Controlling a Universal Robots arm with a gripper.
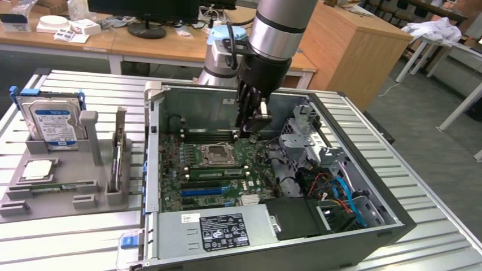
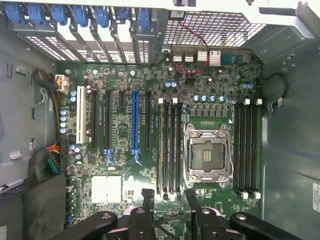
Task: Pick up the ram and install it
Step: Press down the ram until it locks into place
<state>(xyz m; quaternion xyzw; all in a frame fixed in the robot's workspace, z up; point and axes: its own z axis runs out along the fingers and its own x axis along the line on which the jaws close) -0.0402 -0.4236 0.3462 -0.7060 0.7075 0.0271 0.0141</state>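
Hangs upright over motherboard (image 1: 175, 195) with gripper (image 1: 252, 123) spread, empty, at one o'clock of processor socket (image 1: 216, 152); cannot read hard-drive label (image 1: 54, 121).

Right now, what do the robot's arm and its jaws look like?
The arm is a round silver-grey tube with a light blue joint cap and a black wrist section. The jaws are black: two slim straight bars on rounded links.

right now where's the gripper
The gripper hangs inside the open case, over the motherboard, just to the exterior view's right of the cpu socket.
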